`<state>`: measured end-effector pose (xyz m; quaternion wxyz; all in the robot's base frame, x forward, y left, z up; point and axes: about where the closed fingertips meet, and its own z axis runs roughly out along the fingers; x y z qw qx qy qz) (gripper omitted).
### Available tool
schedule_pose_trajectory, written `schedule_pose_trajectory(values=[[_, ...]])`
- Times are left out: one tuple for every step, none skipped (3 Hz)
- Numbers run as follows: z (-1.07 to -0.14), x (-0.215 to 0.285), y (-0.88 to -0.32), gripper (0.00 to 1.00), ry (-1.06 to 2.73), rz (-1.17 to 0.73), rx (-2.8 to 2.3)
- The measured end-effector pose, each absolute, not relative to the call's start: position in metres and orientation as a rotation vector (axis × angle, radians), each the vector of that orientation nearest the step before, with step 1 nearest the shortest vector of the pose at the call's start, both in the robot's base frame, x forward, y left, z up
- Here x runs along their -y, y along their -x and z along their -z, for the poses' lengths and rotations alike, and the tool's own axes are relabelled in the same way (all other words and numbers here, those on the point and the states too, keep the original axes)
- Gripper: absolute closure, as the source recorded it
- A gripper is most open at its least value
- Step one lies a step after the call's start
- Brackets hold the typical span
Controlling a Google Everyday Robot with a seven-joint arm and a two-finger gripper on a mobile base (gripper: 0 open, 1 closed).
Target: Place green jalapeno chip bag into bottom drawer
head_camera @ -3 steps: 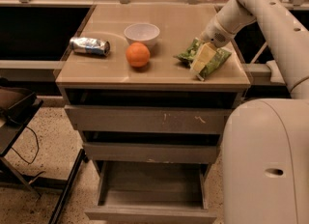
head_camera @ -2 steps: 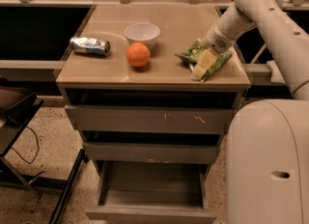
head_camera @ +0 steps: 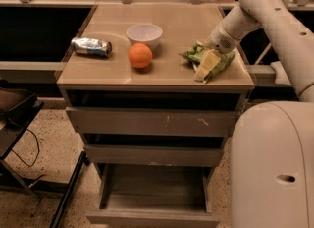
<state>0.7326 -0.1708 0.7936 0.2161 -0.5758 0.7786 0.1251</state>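
Observation:
The green jalapeno chip bag lies crumpled on the right side of the cabinet top. My gripper comes down from the upper right on the white arm and reaches over the middle of the bag, touching or nearly touching it. The bottom drawer is pulled out below the two upper drawers, and its inside looks empty.
An orange, a white bowl and a crushed silver can sit on the cabinet top to the left of the bag. My white base stands close on the right of the drawers. A dark stand is at the left.
My gripper has sunk slightly, with its fingers around the bag's middle. The bag, orange, bowl and can have not moved.

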Motion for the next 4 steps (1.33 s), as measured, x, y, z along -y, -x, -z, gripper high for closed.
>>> schedule_pose_trajectory(values=[[-0.802, 0.171, -0.733, 0.65, 1.596, -0.347, -2.158], [-0.812, 0.171, -0.732, 0.89, 1.596, -0.346, -2.158], [-0.815, 0.171, -0.732, 1.00, 1.595, -0.346, -2.158], [-0.834, 0.171, -0.717, 1.00, 1.581, -0.308, -2.187]])
